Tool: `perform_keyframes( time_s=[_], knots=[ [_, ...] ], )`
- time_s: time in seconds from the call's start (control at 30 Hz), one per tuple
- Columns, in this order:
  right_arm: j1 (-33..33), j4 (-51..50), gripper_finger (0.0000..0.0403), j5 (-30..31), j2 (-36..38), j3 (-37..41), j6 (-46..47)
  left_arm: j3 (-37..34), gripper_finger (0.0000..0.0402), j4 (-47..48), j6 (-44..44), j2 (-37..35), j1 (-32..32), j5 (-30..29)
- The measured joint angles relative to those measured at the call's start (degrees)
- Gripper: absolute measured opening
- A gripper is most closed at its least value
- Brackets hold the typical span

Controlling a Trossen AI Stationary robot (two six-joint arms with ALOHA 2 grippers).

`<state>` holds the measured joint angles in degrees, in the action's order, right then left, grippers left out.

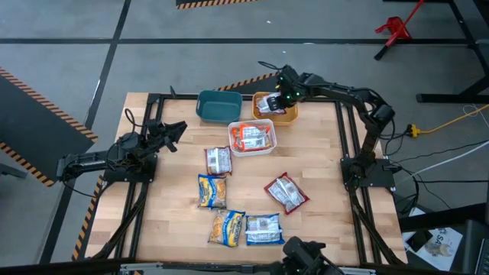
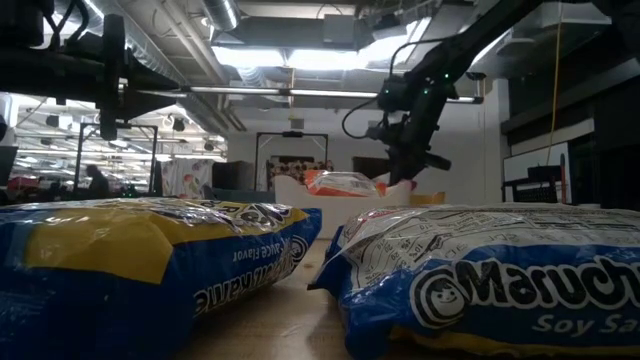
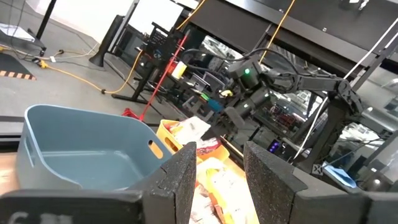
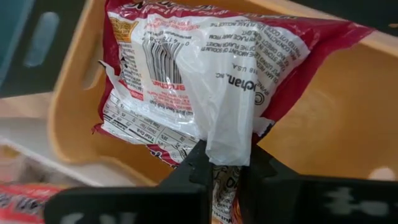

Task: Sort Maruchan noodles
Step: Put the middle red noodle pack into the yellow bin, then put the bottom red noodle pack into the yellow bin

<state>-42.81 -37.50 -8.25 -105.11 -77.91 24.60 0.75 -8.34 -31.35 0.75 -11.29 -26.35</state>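
The right arm reaches from its base at the table's right side toward the far edge, its upper link running leftward and the wrist bent down. The right gripper (image 1: 276,100) points downward, its two dark fingers (image 4: 193,165) pinched together on the edge of a maroon-white noodle packet (image 4: 205,81), which hangs just ahead of the fingertips.

The left arm is folded back over its base at the table's left side, forearm level. The left gripper (image 1: 174,131) faces toward the table's middle, fingers (image 3: 180,171) partly open, with nothing between them.
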Motion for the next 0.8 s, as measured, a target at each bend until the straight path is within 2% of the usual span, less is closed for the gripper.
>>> perform_keyframes(
  time_s=[0.17, 0.57, 0.63, 0.8],
  knots=[
    [0.00, -0.04, 0.0054, 2.13, -0.14, 0.00, -0.51, 0.00, 0.0127, 0.00, 0.00, -0.01, 0.00, 0.00],
    [-1.06, -1.62, 0.0173, 2.09, 0.69, 0.00, -1.29, -0.02, 0.0127, 0.17, 0.00, -0.01, 0.01, -0.13],
    [-1.98, -1.85, 0.0185, 0.46, 2.09, 0.00, -1.31, -0.02, 0.0127, 0.16, 0.02, 0.00, 0.00, -0.11],
    [-3.00, -5.94, 0.0197, -8.62, 8.92, -0.07, -1.01, -0.02, 0.0127, 0.17, -0.02, 0.00, 0.01, 0.41]
  ],
)
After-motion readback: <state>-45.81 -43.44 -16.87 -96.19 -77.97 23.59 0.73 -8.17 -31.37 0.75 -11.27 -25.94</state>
